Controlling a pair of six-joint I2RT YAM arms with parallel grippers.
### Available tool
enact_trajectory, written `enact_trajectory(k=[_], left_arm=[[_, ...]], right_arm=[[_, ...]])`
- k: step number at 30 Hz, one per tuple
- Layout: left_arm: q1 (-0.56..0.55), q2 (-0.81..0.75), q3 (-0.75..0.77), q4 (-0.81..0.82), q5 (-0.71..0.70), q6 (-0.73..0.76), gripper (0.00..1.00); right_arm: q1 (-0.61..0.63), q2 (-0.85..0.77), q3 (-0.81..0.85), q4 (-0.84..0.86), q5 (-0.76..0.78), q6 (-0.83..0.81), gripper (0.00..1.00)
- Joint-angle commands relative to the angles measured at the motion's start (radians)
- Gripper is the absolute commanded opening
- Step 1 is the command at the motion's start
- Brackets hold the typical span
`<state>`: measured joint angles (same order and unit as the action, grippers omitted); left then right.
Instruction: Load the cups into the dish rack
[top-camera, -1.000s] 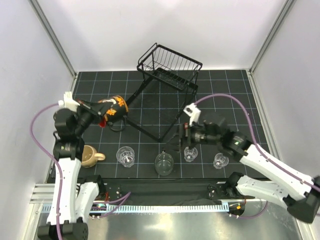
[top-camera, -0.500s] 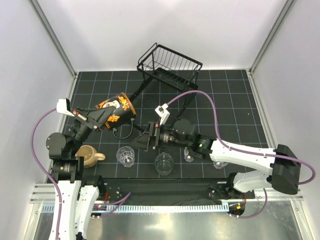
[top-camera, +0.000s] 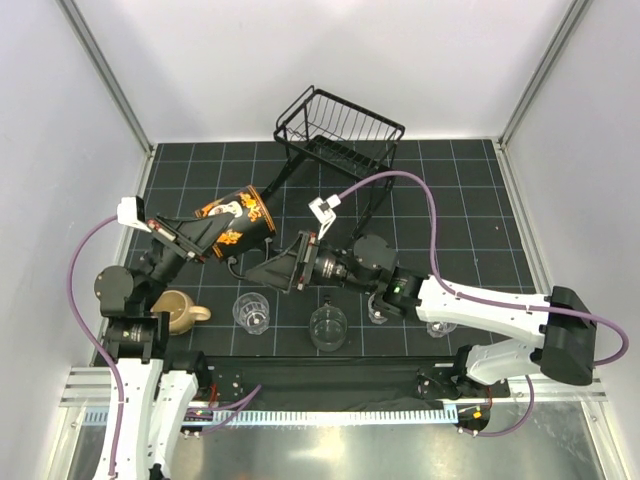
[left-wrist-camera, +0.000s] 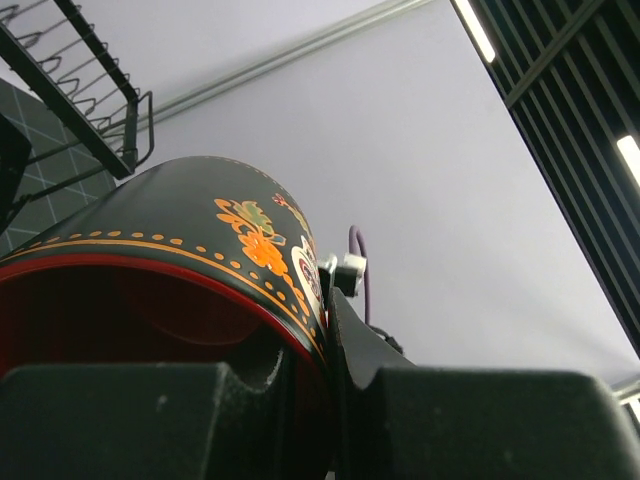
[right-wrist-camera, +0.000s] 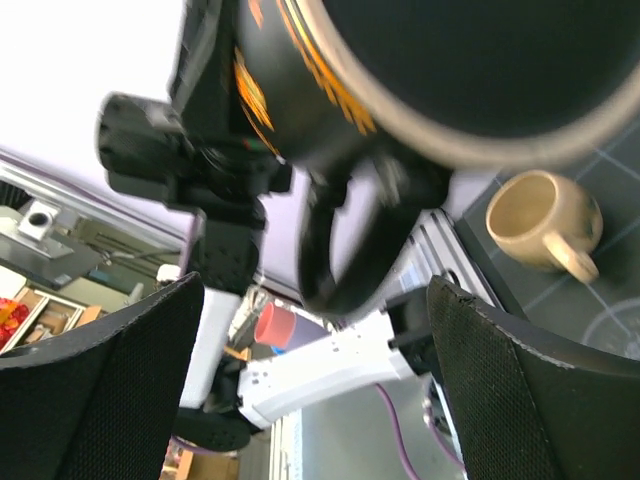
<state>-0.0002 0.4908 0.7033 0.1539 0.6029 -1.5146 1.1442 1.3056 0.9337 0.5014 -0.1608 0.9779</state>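
A black cup (top-camera: 238, 221) with orange ornament and a red inside hangs tilted above the mat's left side. My left gripper (top-camera: 208, 238) is shut on its rim; in the left wrist view the rim (left-wrist-camera: 250, 290) is pinched between the fingers (left-wrist-camera: 325, 345). My right gripper (top-camera: 256, 270) stands open just right of and below the cup. In the right wrist view the cup's dark handle (right-wrist-camera: 335, 250) hangs ahead between the spread fingers (right-wrist-camera: 315, 385), untouched. The black wire dish rack (top-camera: 340, 130) stands at the back.
On the mat near the front edge sit a beige handled mug (top-camera: 180, 310) and clear glass tumblers (top-camera: 251, 311), (top-camera: 328, 327), (top-camera: 380, 310), (top-camera: 440, 322). The rack's lower frame (top-camera: 330, 250) reaches toward the middle. White walls close in both sides.
My right arm has swung left from above the tumblers to right beside the held cup. The left arm has lifted and tilted the cup a little toward the rack.
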Motion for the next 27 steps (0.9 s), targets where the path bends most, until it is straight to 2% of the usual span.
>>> enact_trajectory(k=[1, 3, 8, 11, 15, 19, 20, 22, 23, 25, 27], left_arm=[[-0.027, -0.023, 0.016, 0.223, 0.005, -0.056, 0.01], [-0.029, -0.020, 0.010, 0.242, 0.012, -0.077, 0.01], [-0.038, -0.023, 0.021, 0.272, 0.017, -0.084, 0.00], [-0.046, -0.023, 0.025, 0.285, 0.021, -0.087, 0.00], [-0.053, -0.029, 0.021, 0.294, 0.024, -0.090, 0.00], [-0.058, -0.032, 0.013, 0.299, 0.034, -0.090, 0.00], [-0.060, -0.031, 0.012, 0.300, 0.037, -0.088, 0.00], [-0.061, -0.034, 0.013, 0.302, 0.044, -0.087, 0.00], [-0.063, -0.034, 0.012, 0.303, 0.049, -0.087, 0.00], [-0.067, -0.038, 0.009, 0.302, 0.052, -0.076, 0.01], [-0.070, -0.046, -0.007, 0.302, 0.054, -0.075, 0.00]], right_arm=[[0.005, 0.017, 0.103, 0.052, 0.050, -0.019, 0.91], [0.005, 0.041, 0.123, 0.037, 0.064, -0.010, 0.86], [0.006, 0.084, 0.195, 0.002, 0.066, 0.008, 0.83], [0.006, 0.101, 0.206, -0.001, 0.075, 0.028, 0.77], [0.006, 0.107, 0.200, 0.000, 0.118, 0.042, 0.62], [0.006, 0.119, 0.214, -0.006, 0.132, 0.027, 0.58], [0.006, 0.124, 0.217, -0.006, 0.135, 0.025, 0.51], [0.005, 0.127, 0.218, -0.011, 0.142, 0.012, 0.46], [0.005, 0.127, 0.220, -0.014, 0.153, 0.004, 0.37], [0.006, 0.127, 0.226, -0.024, 0.156, -0.018, 0.29], [0.005, 0.124, 0.226, -0.018, 0.156, -0.039, 0.13]])
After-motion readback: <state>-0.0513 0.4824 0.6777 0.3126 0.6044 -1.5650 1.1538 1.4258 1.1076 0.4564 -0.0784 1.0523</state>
